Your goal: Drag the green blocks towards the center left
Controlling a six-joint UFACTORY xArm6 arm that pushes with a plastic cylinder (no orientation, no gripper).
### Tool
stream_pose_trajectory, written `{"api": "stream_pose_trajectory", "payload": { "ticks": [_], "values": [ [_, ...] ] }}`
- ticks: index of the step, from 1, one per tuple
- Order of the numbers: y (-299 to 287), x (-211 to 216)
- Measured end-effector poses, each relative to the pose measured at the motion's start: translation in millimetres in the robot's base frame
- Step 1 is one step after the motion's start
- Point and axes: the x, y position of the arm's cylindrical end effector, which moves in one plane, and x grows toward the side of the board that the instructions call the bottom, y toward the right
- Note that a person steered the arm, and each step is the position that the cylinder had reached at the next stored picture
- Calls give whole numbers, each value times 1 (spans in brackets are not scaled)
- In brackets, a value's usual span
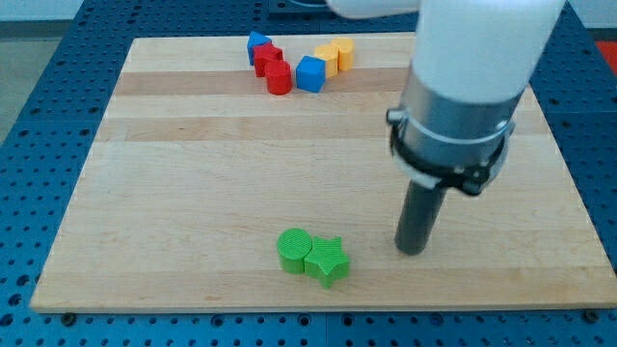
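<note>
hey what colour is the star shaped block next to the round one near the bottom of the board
Green: the star-shaped block shows in the camera view.

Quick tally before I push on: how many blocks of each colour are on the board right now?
Green: 2, the green round block and the green star block, touching
Red: 2, red blocks
Blue: 2, blue blocks
Yellow: 2, yellow blocks
Total: 8

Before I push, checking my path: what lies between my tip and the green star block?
Nothing: bare wooden board separates my tip from the green star block in the camera view.
</note>
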Motion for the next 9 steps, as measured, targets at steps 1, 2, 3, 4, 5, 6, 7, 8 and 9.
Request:
{"api": "stream_pose_trajectory", "payload": {
  "ticks": [1, 2, 3, 4, 5, 6, 7, 8, 9],
  "values": [
    [-29, 12],
    [-51, 15],
    [-80, 15],
    [-117, 15],
    [-157, 13],
    [-179, 13],
    [-186, 14],
    [-183, 32],
    [-182, 46]
  ]
}}
